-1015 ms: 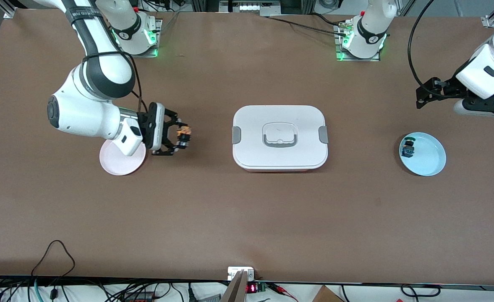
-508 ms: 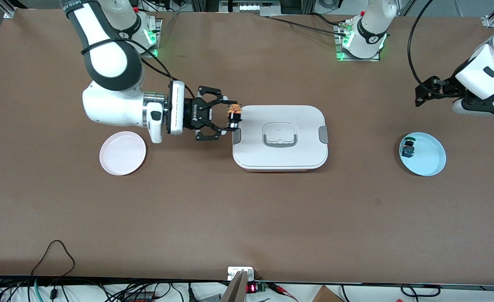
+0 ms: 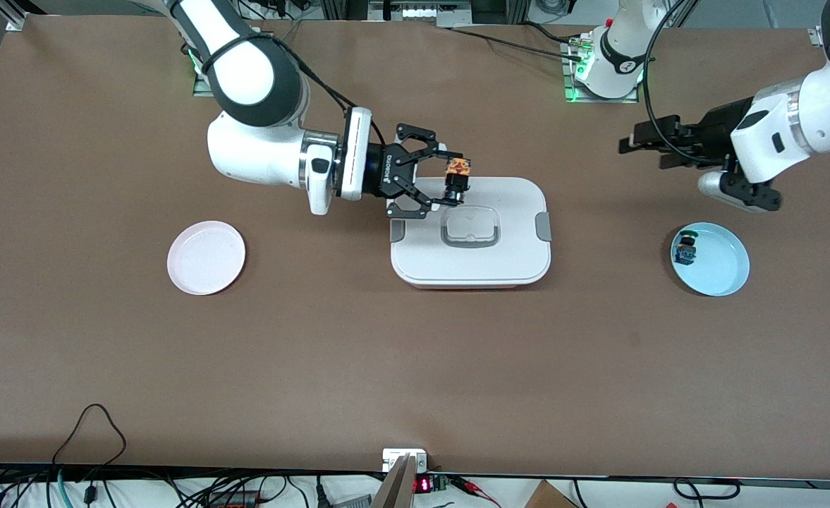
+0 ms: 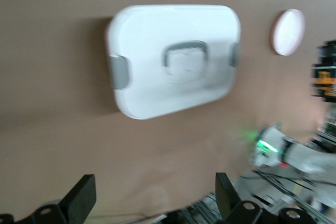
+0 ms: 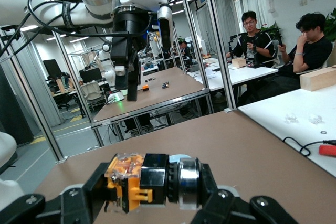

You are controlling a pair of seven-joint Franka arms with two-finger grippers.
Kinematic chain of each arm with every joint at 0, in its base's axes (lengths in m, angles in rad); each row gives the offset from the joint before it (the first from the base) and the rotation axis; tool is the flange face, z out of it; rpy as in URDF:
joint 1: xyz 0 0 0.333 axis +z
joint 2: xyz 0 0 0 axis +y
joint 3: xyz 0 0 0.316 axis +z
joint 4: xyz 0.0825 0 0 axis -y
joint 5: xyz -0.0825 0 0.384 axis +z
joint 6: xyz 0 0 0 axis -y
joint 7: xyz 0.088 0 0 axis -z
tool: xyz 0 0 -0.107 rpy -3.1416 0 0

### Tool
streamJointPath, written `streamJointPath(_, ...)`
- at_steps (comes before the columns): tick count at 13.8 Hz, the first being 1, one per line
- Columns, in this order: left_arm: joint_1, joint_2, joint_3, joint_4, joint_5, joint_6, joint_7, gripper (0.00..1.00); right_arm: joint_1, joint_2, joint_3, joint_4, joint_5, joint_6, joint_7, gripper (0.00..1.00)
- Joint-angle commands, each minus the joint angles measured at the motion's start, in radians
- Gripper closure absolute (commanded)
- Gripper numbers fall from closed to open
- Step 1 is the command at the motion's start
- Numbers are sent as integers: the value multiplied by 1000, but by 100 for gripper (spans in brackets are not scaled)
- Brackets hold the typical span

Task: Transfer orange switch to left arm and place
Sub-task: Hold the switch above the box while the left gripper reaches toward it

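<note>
Carried on from beside the pink plate, the orange switch (image 3: 456, 177) now hangs over the box.

Right hand (image 3: 450, 182) is clenched on the orange switch, which lies sideways between the fingertips above the edge of the box (image 3: 506, 264) that is farther from the front camera; the right wrist view shows its orange part, black body and silvery band pinched across the pads. Left hand (image 3: 630, 137) has swung in toward the box from the left arm's end of the bench (image 3: 415, 367) and hangs over bare bench with its fingers spread. Just past it, nearer the front camera, the blue plate (image 3: 721, 271) holds the green-capped switch (image 3: 686, 248). Pink plate (image 3: 206, 257) sits toward the right arm's end.
</note>
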Motion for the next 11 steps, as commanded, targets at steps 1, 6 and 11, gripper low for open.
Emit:
streamJointPath(1, 19, 65, 1, 24, -179, -33, 19, 0, 19, 31, -4, 39, 57, 26, -61, 100)
streamJointPath(6, 13, 70, -7, -66, -531, 59, 27, 0, 18, 45, -4, 37, 141, 18, -138, 100)
streamJointPath(11, 10, 107, -138, -152, -644, 312, 45, 0, 21, 46, -4, 37, 141, 23, -149, 100)
